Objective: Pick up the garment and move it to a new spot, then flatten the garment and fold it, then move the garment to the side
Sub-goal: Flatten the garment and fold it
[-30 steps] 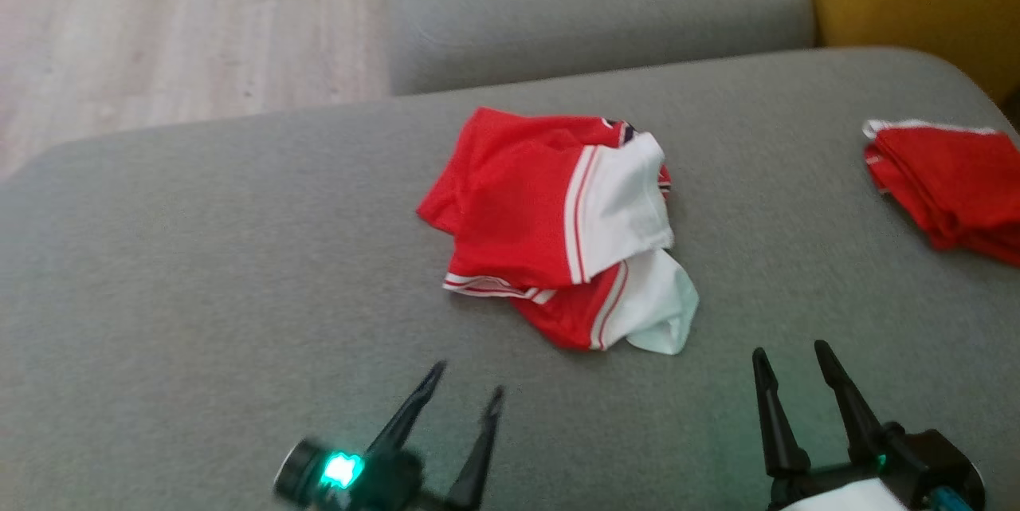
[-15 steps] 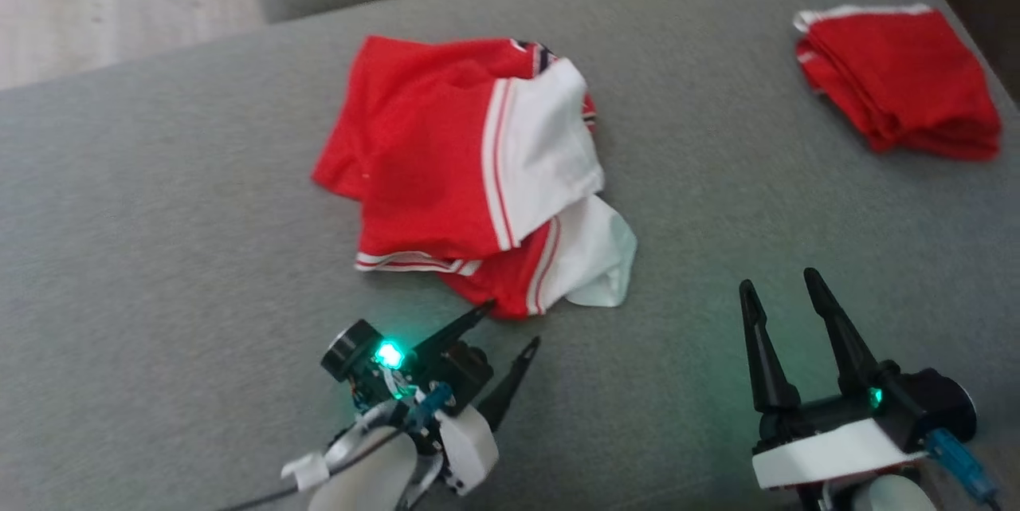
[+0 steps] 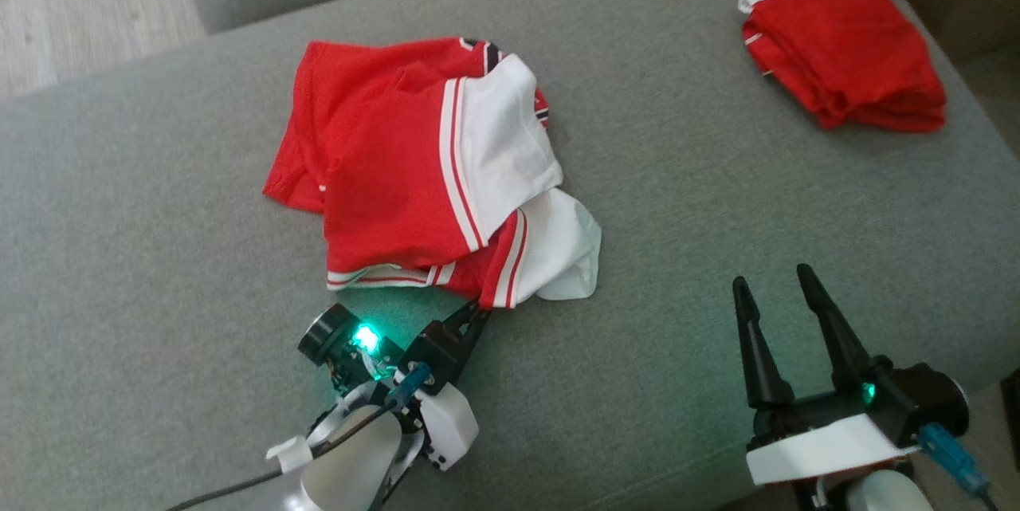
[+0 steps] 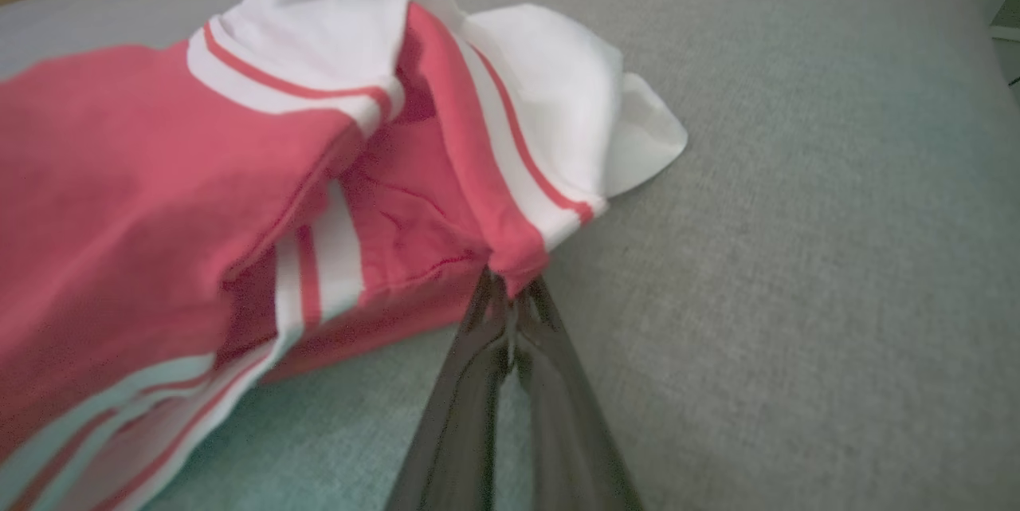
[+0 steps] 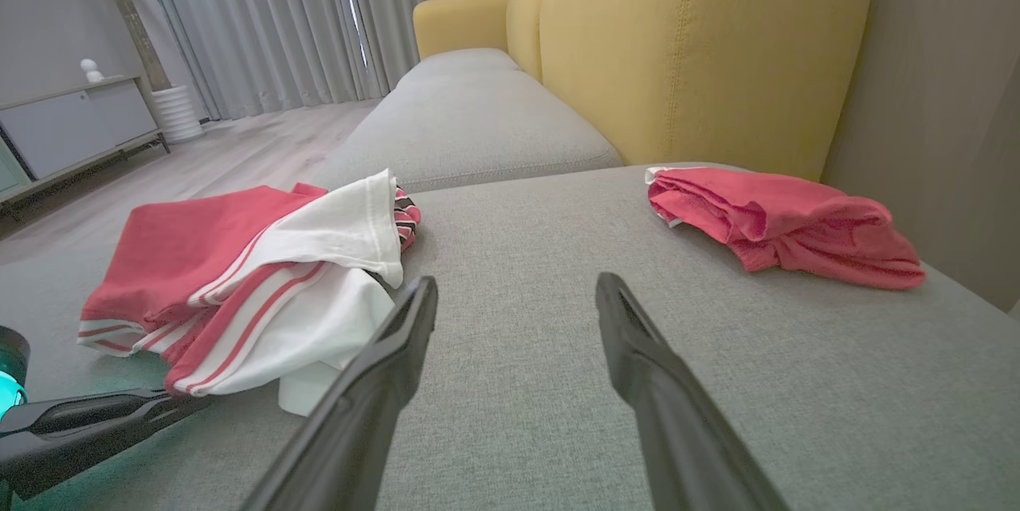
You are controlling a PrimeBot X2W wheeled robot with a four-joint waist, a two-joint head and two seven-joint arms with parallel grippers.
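The garment (image 3: pixel 398 176) is a crumpled red shirt with white striped sleeves, lying mid-cushion on the grey sofa seat (image 3: pixel 159 216). My left gripper (image 3: pixel 476 310) is shut on the garment's near red hem, just beside a white sleeve. In the left wrist view the two fingers meet at the tips (image 4: pixel 510 288), pinching a fold of the garment (image 4: pixel 159 176). My right gripper (image 3: pixel 769 276) stands open over bare cushion to the right of the garment, touching nothing. The right wrist view shows its spread gripper (image 5: pixel 514 288), with the garment (image 5: pixel 239 272) at left.
A second red garment (image 3: pixel 845 56), folded, lies at the far right corner of the seat, also in the right wrist view as a folded red pile (image 5: pixel 781 224). A yellow backrest (image 5: pixel 677 41) rises behind it. Wooden floor (image 3: pixel 64 1) lies beyond the far left edge.
The head camera has tilted down and shifted. My left gripper has reached forward to the garment's near hem and shut on it. The right gripper stays open.
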